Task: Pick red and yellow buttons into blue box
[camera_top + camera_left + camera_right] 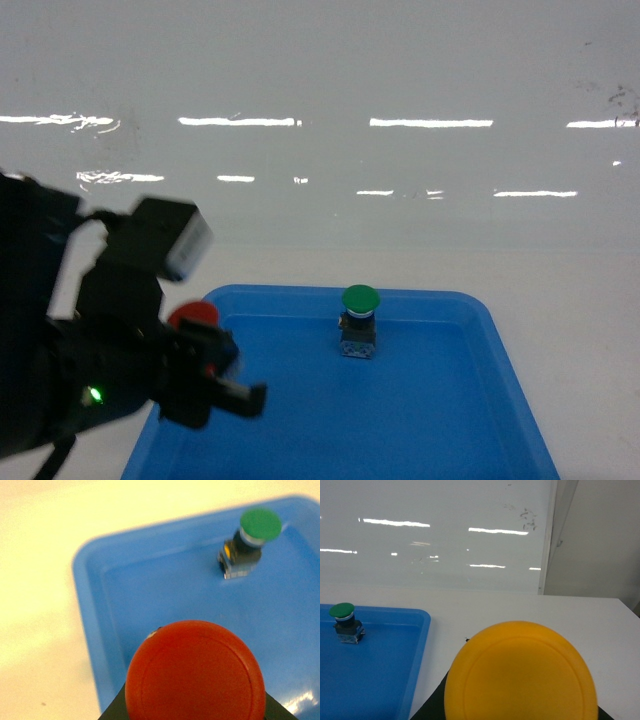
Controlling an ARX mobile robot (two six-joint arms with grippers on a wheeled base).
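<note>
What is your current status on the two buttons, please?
Left pincer holds red round-capped button over shallow blue plastic tray. Yellow round-capped button fills right wrist view. Blue tray in view.

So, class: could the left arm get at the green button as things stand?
Probably not yet: the way across the tray to the green button looks free, but the left pincer seems occupied by the red button.

No readable text, label, brand, number or sign in any view.
</note>
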